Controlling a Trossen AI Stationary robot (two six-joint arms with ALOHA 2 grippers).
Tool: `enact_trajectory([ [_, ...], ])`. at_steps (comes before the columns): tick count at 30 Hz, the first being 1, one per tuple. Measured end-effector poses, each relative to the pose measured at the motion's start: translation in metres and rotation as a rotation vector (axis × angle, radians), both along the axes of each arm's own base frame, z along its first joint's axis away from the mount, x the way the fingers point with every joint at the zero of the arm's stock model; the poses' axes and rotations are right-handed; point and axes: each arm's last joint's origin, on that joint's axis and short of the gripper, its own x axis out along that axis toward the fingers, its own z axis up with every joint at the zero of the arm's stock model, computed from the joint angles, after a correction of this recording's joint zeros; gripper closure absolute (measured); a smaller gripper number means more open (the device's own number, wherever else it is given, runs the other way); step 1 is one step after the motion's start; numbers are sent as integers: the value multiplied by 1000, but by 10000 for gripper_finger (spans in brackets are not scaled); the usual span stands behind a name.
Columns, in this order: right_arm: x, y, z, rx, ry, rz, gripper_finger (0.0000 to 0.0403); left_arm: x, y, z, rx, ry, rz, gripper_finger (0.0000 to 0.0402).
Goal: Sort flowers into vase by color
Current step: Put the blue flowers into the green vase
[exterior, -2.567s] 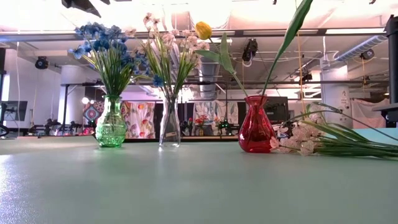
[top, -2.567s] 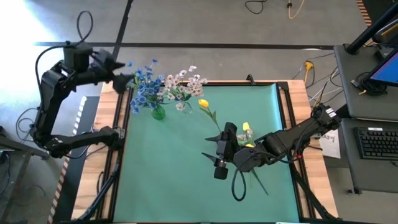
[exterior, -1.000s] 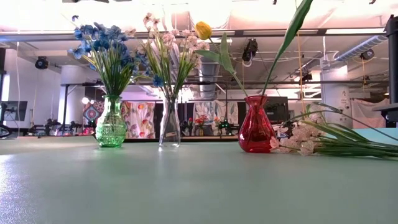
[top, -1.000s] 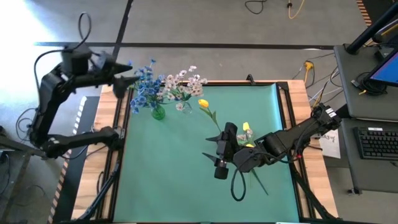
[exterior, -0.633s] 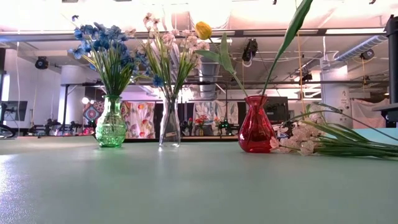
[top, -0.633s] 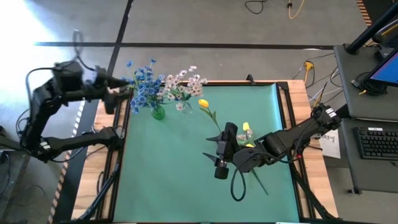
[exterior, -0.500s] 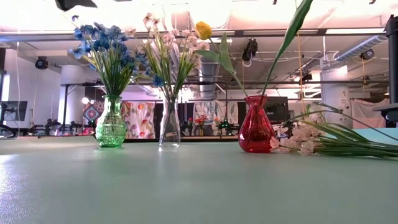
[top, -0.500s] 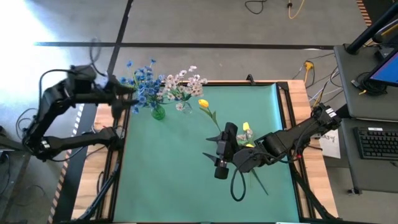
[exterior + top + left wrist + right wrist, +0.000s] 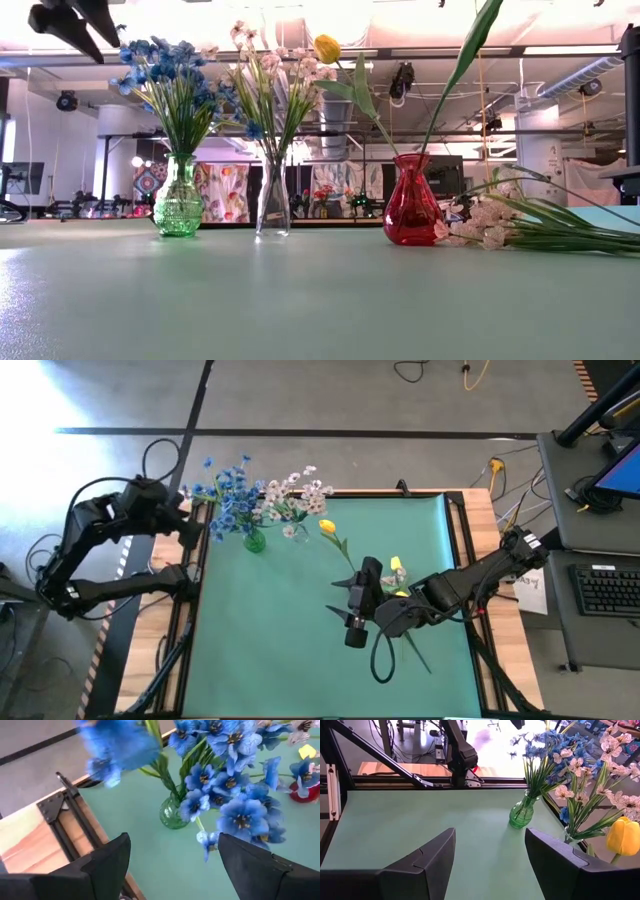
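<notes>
The blue blossom clusters [image 9: 228,500] stand in the green vase [image 9: 254,541] near the far left corner. Beside it, a clear vase [image 9: 272,205] holds the pale pink-white sprays [image 9: 300,490]. A yellow tulip [image 9: 327,48] leans out of the red vase [image 9: 411,203]. More pink-white sprays [image 9: 490,225] lie flat on the mat to that vase's right. My left gripper [image 9: 198,525] is open and empty, hovering just left of the blue blossoms [image 9: 225,785]. My right gripper [image 9: 340,600] is open and empty above the table's middle, facing the vases [image 9: 522,813].
The green mat [image 9: 280,650] is bare on its near and left parts. A wooden border and a black frame rail [image 9: 70,815] run along the table's left edge under my left gripper. Green leaves [image 9: 415,650] lie below my right arm.
My left gripper has moved toward the near side along the table's left edge. It has also come down, and now shows at the top left of the low view. The flowers and my right arm have kept still.
</notes>
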Motion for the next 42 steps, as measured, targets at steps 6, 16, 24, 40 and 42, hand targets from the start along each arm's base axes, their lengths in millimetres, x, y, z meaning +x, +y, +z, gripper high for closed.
enact_trajectory([
  [6, 0, 0, -1, -4, 6, 0, 170, 18, 14, -22, 18, 47, -17, 115],
  [16, 0, 0, -1, -1, 6, 3, 170, 32, 25, -54, 69, 33, 2, 136],
  [24, 0, 0, -1, -1, 6, 3, 170, 24, 21, -56, 199, -89, 50, 157],
  [40, 0, 0, -1, 8, 3, -2, 170, 28, 24, -90, 248, -269, 108, 108],
  [42, 0, 0, 0, 14, 1, -4, 170, 31, 26, -94, 257, -283, 108, 96],
])
